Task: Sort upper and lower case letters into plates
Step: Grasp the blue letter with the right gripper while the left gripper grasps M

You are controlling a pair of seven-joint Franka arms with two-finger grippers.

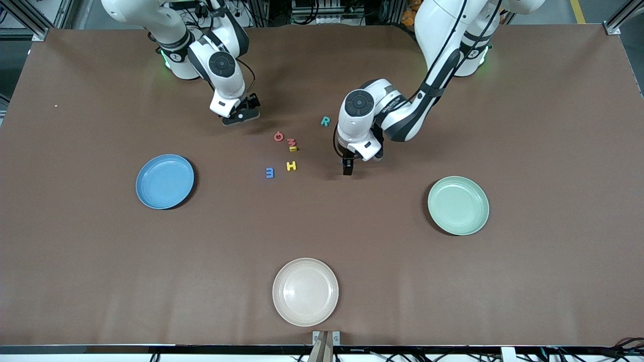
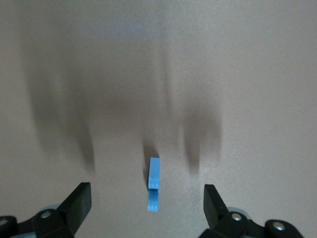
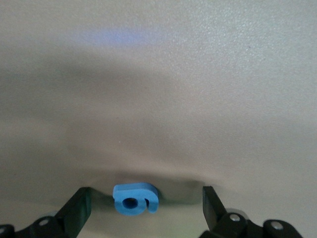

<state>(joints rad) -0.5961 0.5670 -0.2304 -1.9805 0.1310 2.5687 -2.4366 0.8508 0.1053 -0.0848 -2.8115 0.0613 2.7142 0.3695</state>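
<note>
Fingers of both grippers spread wide: left gripper (image 2: 147, 198) straddles a blue letter (image 2: 154, 184); right gripper (image 3: 146, 204) straddles a blue g (image 3: 134, 200).

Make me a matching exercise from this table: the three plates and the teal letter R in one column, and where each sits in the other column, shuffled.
Things:
1. blue plate
2. mint green plate
3. cream plate
4. teal R

Places:
A. nearest of all to the front camera
B. toward the left arm's end of the table
C. toward the right arm's end of the table
D. farther from the front camera than the yellow H

Pairs: 1-C, 2-B, 3-A, 4-D
</note>
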